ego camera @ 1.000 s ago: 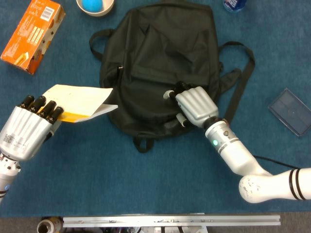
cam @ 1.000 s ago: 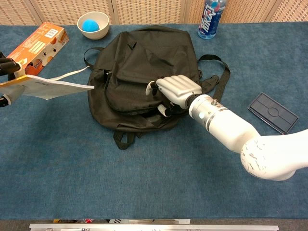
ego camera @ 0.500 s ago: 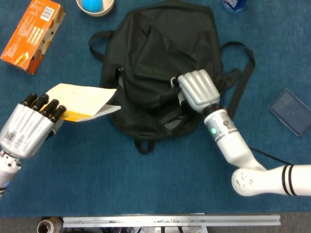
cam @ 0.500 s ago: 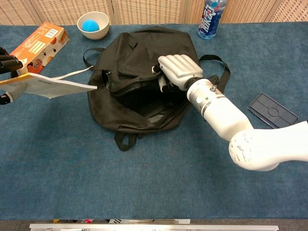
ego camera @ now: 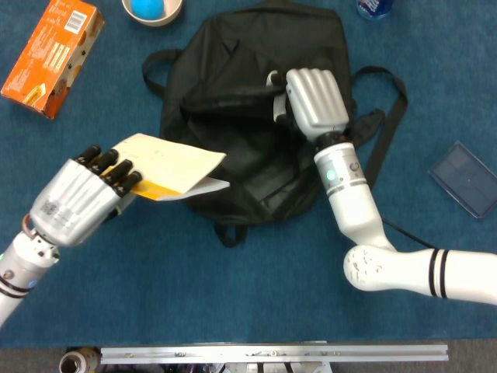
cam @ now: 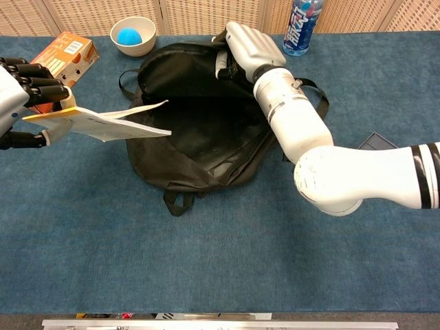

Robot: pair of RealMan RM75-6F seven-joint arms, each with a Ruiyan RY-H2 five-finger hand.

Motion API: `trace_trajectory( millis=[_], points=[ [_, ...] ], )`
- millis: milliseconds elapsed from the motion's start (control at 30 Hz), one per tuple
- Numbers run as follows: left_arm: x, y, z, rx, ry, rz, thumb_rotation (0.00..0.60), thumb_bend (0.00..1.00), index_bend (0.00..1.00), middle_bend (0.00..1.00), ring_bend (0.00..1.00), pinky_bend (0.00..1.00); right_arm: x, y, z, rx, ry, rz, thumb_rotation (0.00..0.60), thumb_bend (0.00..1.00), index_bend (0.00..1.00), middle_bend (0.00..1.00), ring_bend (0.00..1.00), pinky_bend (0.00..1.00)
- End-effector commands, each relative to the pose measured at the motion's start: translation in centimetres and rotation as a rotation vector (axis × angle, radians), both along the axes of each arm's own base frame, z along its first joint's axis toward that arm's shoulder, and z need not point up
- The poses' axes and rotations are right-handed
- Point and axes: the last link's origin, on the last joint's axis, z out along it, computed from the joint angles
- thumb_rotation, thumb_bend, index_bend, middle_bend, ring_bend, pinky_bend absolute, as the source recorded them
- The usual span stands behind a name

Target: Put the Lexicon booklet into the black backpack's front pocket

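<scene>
Left hand [ego camera: 78, 200] grips the thin, floppy Lexicon booklet [ego camera: 167, 167] by its 8 o'clock edge, its free corner over the black backpack [ego camera: 233, 93], whose soft pocket flap the right hand [ego camera: 314, 101] holds raised toward 12 o'clock.

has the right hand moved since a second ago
Yes. The right hand has travelled up the backpack, away from the robot and toward the bottle, lifting the pocket flap open.

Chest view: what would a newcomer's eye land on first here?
Probably the black backpack mid-table, its front pocket held wide open by the right hand gripping the flap at the far edge. Next, the left hand at the left, holding the pale booklet with its free end over the backpack's left edge.
</scene>
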Motion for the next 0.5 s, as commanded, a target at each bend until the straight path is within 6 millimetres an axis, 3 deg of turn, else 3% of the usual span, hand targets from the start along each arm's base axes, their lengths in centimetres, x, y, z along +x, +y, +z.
trace_trajectory(
  millis=[33,500],
  points=[
    [0.9,0.4,-0.6,-0.016,-0.016,-0.022,0.600,0.37,0.68,0.61,0.50,0.58,0.8,-0.7,0.3,-0.003,-0.065,-0.033,0.600,0.85,0.71,0.62,0.63,0.78],
    [6.2,2.6,-3.3,-0.068,-0.103,-0.121,0.600,0.36,0.68,0.61,0.50,0.57,2.8,-2.0,0.9,-0.004,-0.204,-0.099,0.600,0.87,0.70,0.62,0.63,0.78]
  ],
)
